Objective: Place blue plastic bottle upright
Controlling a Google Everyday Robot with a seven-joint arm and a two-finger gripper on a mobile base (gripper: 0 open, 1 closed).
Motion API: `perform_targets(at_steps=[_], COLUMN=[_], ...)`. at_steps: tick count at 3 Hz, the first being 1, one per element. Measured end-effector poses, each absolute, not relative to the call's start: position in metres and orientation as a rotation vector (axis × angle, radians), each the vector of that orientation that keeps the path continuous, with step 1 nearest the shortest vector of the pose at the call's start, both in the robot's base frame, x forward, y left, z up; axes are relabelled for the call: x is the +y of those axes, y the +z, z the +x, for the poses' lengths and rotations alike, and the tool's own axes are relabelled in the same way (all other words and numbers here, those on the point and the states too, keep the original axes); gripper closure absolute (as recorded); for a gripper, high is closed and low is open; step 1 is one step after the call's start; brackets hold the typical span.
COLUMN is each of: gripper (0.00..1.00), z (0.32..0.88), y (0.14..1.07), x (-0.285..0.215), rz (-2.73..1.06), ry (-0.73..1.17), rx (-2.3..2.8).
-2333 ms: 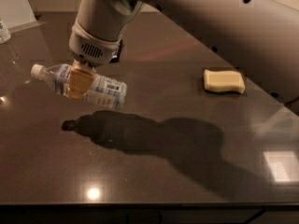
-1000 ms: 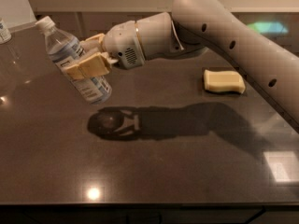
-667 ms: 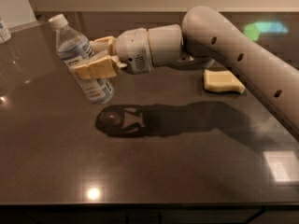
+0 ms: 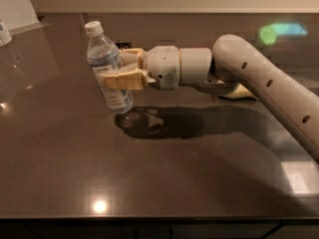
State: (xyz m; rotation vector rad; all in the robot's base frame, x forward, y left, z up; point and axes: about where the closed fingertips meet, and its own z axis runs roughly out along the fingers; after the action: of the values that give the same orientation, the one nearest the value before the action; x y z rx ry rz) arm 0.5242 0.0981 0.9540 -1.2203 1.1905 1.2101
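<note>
The clear bluish plastic bottle has a white cap and white-and-blue label; the cream-tan gripper clamps the bottle's middle; pale grey arm; dark brown table.

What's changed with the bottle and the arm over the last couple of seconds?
The gripper, jaws shut on the blue plastic bottle throughout, turned it from lying sideways to nearly upright, cap up and slightly tilted. The arm went from reaching down over it to reaching in from the side. Nothing was let go. The yellow sponge stayed on the table, now partly hidden behind the arm.
</note>
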Motion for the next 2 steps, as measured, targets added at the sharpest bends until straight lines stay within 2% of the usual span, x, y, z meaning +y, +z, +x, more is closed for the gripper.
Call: perform_targets(at_steps=[2], gripper=[1.00], z=[0.5285], y=[0.9363], x=[0.0767], rz=[-1.180], ry=[1.194], rx=[1.135])
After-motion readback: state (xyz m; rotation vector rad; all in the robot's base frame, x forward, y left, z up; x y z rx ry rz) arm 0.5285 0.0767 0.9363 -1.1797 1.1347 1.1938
